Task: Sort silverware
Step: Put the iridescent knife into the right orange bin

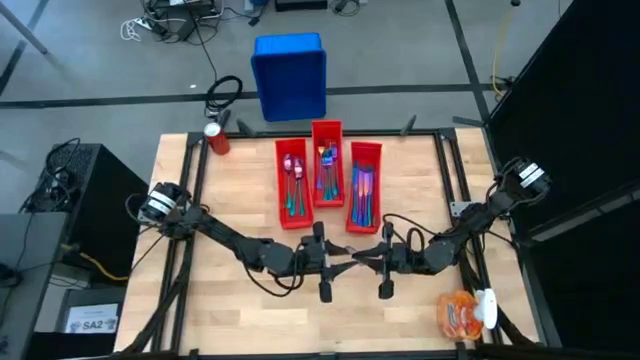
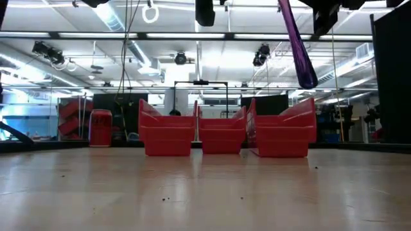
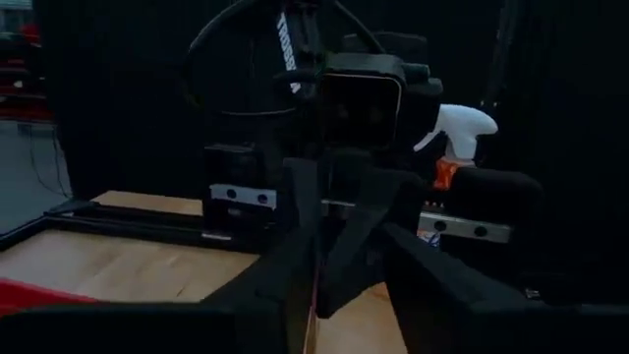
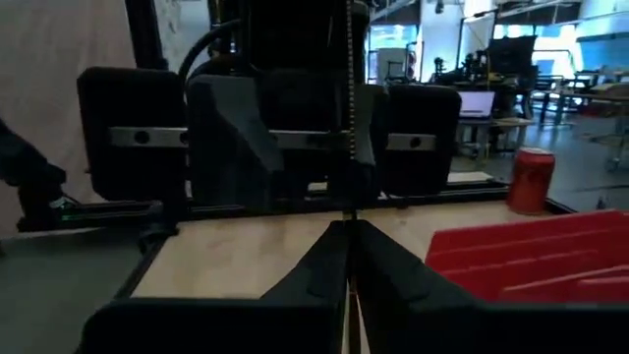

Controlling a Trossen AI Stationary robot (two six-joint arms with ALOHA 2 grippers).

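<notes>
Three red bins (image 1: 327, 135) stand side by side at the table's far middle, each with iridescent silverware (image 1: 364, 195) lying in it. My two grippers face each other, tip to tip, over the near middle. My right gripper (image 1: 366, 262) is shut. A long purple piece of silverware (image 2: 298, 48) hangs slanting from above the low view's top edge, clear of the table. My left gripper (image 1: 338, 262) is nearly shut, its fingertips just in front of the right gripper's tips; whether they touch anything I cannot tell. My right gripper holds the purple piece by its upper part; the place of contact lies above the low view's top and is hidden by the fingers elsewhere. The fingers (image 4: 324, 261) reach level from the table's right. The piece hangs tilted, its rounded lower end (image 2: 307, 80) clear of the table.
A red can (image 1: 216, 138) stands at the far left corner. A spray bottle with orange liquid (image 1: 468, 310) lies at the near right corner. A blue crate (image 1: 290, 75) sits on the floor beyond the far edge. Bare wood lies left, right and near of the grippers.
</notes>
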